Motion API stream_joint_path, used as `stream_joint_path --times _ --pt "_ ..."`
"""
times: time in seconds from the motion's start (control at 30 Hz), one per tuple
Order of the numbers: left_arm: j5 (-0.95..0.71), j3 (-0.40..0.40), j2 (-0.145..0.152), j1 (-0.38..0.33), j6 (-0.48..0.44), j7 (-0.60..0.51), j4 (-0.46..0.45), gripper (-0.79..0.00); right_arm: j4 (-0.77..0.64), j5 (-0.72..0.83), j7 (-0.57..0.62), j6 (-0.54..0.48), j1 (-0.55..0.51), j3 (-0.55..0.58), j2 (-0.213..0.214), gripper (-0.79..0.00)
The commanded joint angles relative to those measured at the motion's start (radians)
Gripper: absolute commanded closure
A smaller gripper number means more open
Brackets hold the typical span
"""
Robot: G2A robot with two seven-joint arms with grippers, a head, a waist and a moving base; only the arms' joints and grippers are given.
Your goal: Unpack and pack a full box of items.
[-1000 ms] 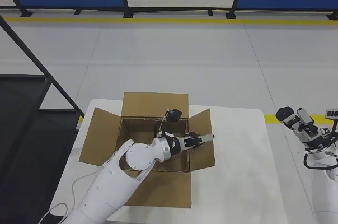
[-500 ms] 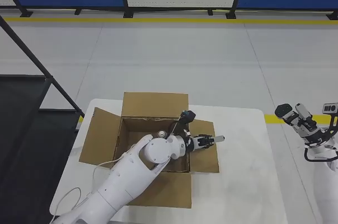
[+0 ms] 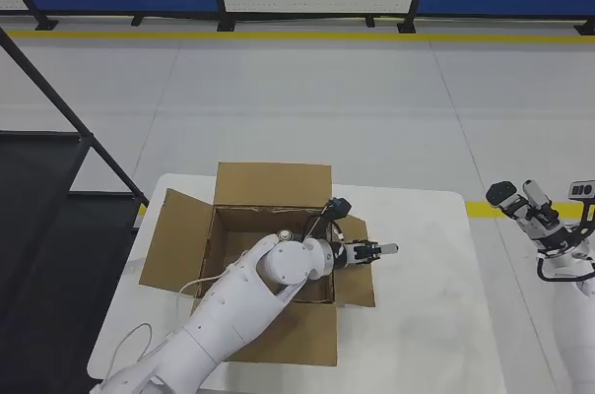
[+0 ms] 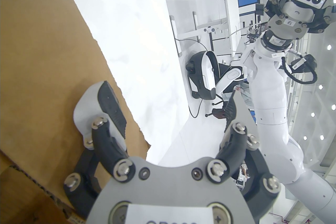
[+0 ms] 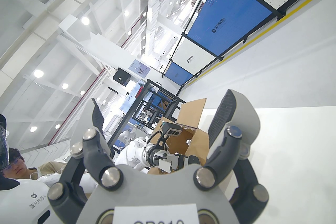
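An open cardboard box (image 3: 273, 183) stands on the white table (image 3: 426, 305) with its four flaps spread. My left arm lies across the box opening and hides the inside. My left gripper (image 3: 376, 251) is open above the right flap (image 3: 357, 288); in the left wrist view one fingertip (image 4: 111, 107) sits right at that flap's edge (image 4: 39, 64), and the left gripper (image 4: 173, 112) holds nothing. My right gripper (image 3: 515, 198) is raised beyond the table's right side, open and empty (image 5: 160, 117), facing the box (image 5: 190, 114).
The table surface to the right of the box is bare white. A black metal frame (image 3: 51, 108) stands to the left of the table. A yellow floor line (image 3: 480, 209) runs behind the table's right corner.
My left gripper has moved a little further rightward over the right flap, and the flap has shifted under it. The right arm has barely moved.
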Motion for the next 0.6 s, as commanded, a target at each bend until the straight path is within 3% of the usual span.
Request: stream_joint_path --times 0.0,0.17,0.3,0.4,0.57 --pt "-0.002 -0.014 0.001 0.001 -0.018 0.0 -0.005 -0.785 0.001 0.006 -0.002 -0.002 0.001 -0.006 0.003 -0.785" --pt "-0.005 -0.097 0.027 0.027 -0.096 -0.017 -0.094 -0.785 -0.04 0.009 -0.017 -0.017 -0.005 -0.029 0.008 -0.785" --pt "0.05 -0.215 0.073 0.095 -0.127 -0.017 -0.252 -0.785 -0.103 0.006 -0.025 -0.025 -0.006 -0.055 0.011 -0.785" --pt "0.1 -0.334 0.115 0.201 -0.119 -0.013 -0.429 -0.785 -0.162 -0.014 -0.03 -0.025 -0.003 -0.085 0.011 -0.785" --pt "0.179 -0.565 0.176 0.447 -0.085 0.001 -0.75 -0.785 -0.268 -0.104 -0.082 -0.014 0.006 -0.158 0.007 -0.785"
